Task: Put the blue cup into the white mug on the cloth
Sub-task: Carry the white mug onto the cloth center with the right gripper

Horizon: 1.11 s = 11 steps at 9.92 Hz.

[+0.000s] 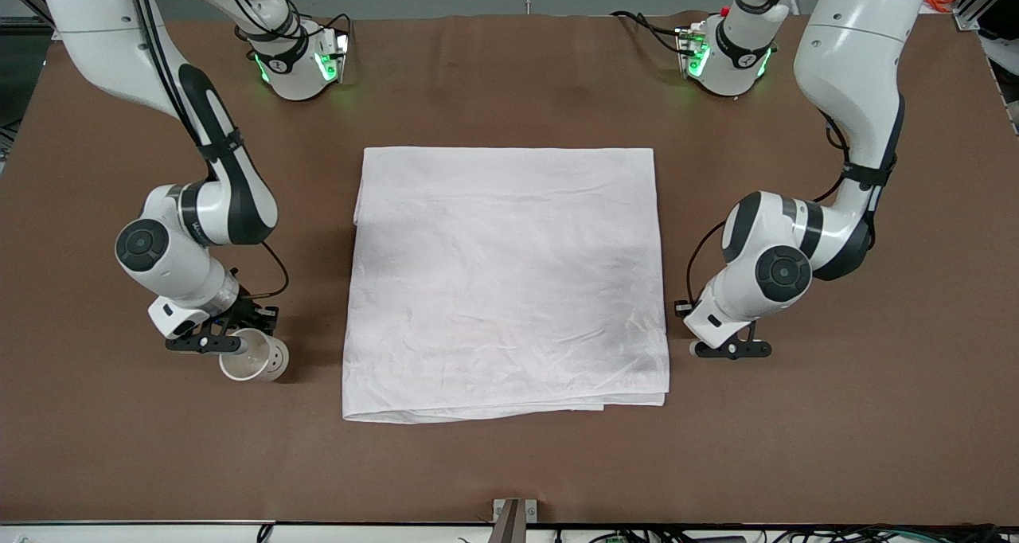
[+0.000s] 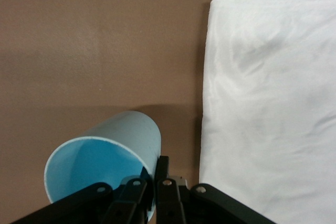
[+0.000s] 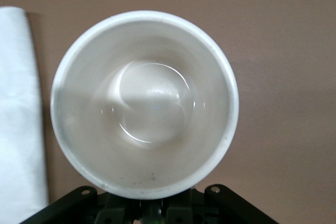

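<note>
Logging cloth (image 1: 505, 280) lying flat and folded double, wrinkled, mid-worktop (image 1: 509, 463). Noting right end effector (image 1: 225, 342) clenching on the rim of white mug (image 1: 259, 360), mug tilting, just off the cloth's edge toward the right arm's end. Seeing pale inside of mug filling the right wrist view. Noting left end effector (image 1: 732, 350) pinching the wall of blue cup (image 2: 121, 140), cup tipping on its side, close beside the cloth's edge toward the left arm's end, not touching the cloth.
</note>
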Each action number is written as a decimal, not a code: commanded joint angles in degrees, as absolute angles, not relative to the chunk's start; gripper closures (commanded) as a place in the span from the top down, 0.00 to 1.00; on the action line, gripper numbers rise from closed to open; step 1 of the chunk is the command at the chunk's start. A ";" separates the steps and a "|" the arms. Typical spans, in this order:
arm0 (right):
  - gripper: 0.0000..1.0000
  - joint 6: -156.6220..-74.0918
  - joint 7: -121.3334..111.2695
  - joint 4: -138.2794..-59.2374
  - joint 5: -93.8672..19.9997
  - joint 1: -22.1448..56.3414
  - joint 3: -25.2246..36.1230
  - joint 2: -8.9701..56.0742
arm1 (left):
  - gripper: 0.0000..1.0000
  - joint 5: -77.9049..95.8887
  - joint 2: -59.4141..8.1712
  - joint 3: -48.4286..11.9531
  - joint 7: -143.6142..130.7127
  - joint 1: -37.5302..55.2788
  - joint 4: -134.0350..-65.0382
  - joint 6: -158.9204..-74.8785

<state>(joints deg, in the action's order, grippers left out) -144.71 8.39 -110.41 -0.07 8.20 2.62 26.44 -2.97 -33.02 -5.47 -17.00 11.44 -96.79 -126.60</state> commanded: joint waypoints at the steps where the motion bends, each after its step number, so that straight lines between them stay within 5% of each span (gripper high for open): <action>1: 0.06 -142.83 20.51 -110.49 -0.18 16.57 2.55 24.17 | 0.00 -3.52 -31.46 -5.71 -17.40 11.51 -93.28 -121.93; 5: 0.06 -138.60 40.03 -105.05 -0.18 34.15 2.55 24.69 | 0.00 -3.52 -31.91 -5.80 -17.23 11.69 -86.31 -115.05; 9: 0.07 -138.69 48.95 -98.01 -0.09 45.77 2.64 32.94 | 0.00 -3.43 -31.55 -5.98 -17.14 11.95 -84.11 -114.17; 11: 0.16 -138.69 49.31 -94.85 -0.17 47.89 2.64 36.37 | 0.00 -3.51 -31.90 -6.50 -15.66 12.65 -84.64 -113.64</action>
<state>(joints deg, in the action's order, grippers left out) -139.09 48.70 -98.75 -0.07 46.82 1.93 33.39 -2.97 -31.69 -6.05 -16.58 12.01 -85.12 -114.93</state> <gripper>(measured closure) 0.890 0.965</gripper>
